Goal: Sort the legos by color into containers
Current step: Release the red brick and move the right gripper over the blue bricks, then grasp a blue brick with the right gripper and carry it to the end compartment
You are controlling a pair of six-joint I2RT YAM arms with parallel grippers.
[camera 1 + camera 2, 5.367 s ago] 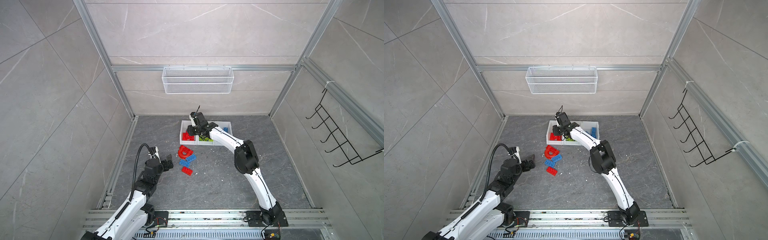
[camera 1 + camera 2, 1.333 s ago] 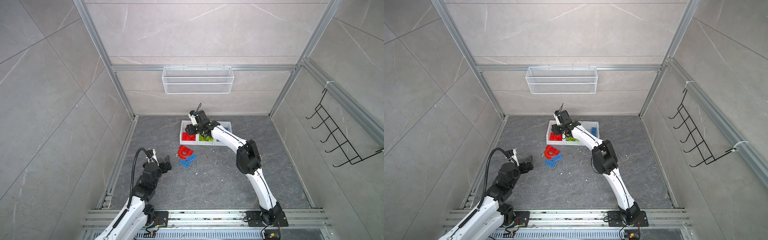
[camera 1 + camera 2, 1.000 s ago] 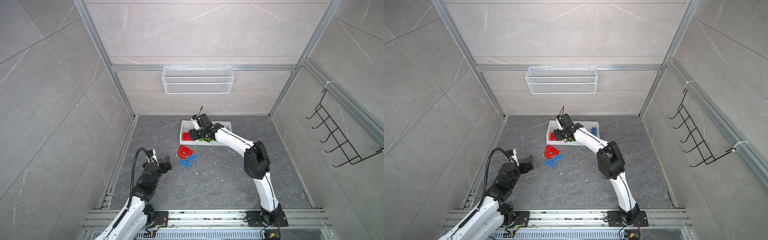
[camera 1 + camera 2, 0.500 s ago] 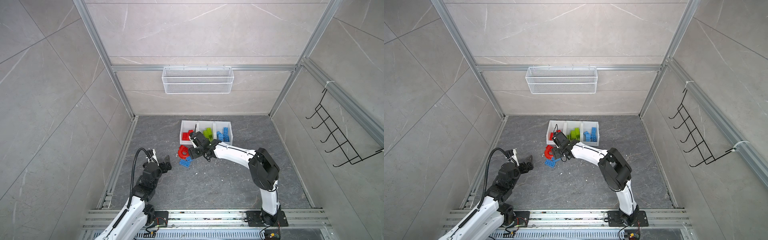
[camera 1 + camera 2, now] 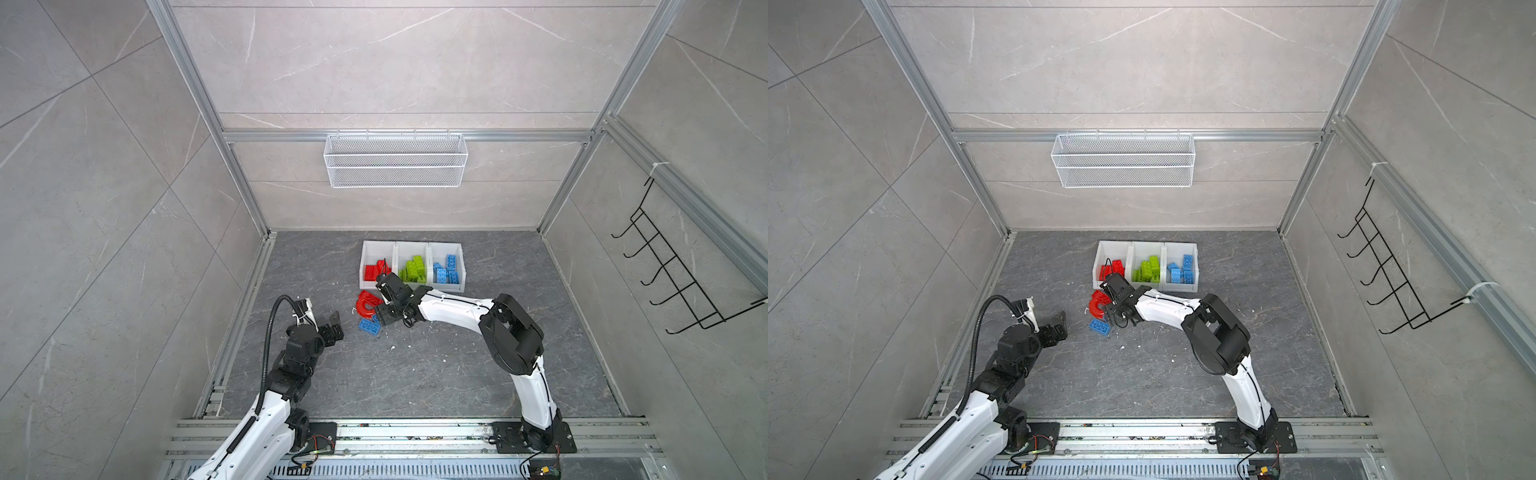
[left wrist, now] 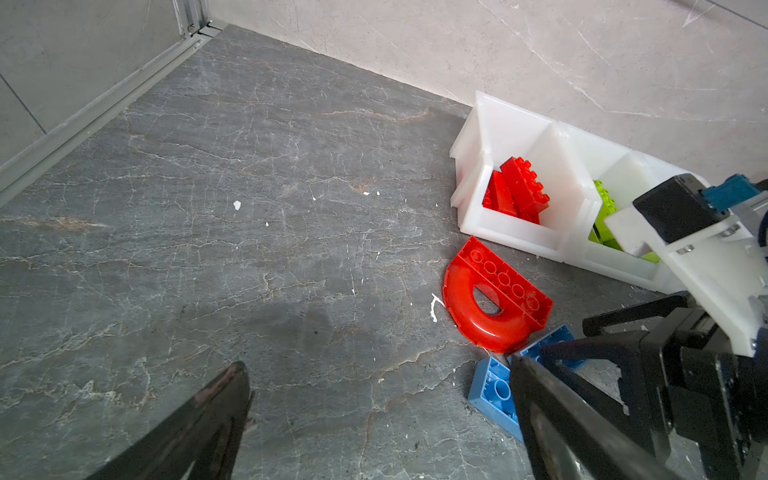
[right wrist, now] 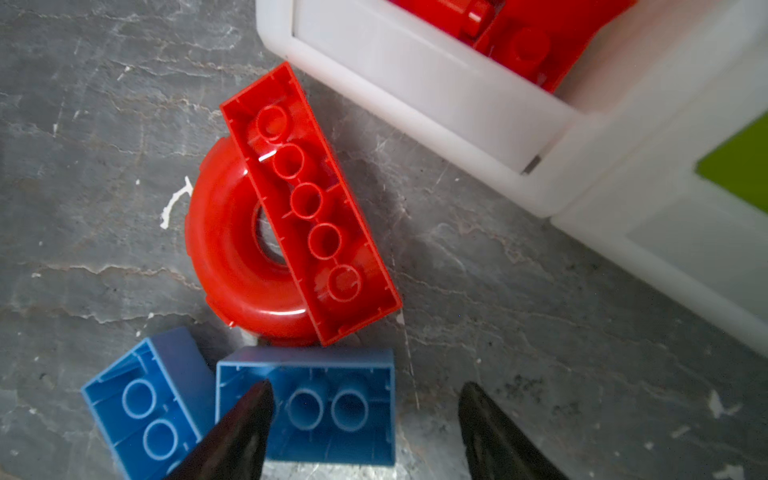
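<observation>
Sorting step: close to done, by my reading. Only three pieces lie loose on the floor (image 6: 249,208), and the pick of a blue one is in hand.
Left claw (image 6: 379,370): lower left of both top views, spread wide and empty, hovering over bare floor short of the loose pieces (idle, as far as I can judge).
Right claw (image 7: 365,392): centre of both top views, fingers apart and gripping nothing, poised over the blue brick (image 7: 316,411). In the right wrist view one fingertip overlaps the brick's edge and the other sits off its opposite side.
Second blue brick (image 7: 145,399): lower left of the right wrist view, hollow side up like the first and just beside it.
Red arch (image 7: 224,253): hollow side up, between the blue pair and the bins (image 5: 446,286), near the front lip of the red bin (image 6: 511,232).
Bins: three white ones in a row at the upper centre of the floor. Red pieces fill the one at picture left, the green bin (image 5: 411,248) is in the middle, and the blue bin (image 5: 460,266) is at picture right.
Next move: descend until the fingers straddle the blue brick, clamp, lift, and carry it to the blue bin (the arch sits close, so a skewed descent could nudge it).
</observation>
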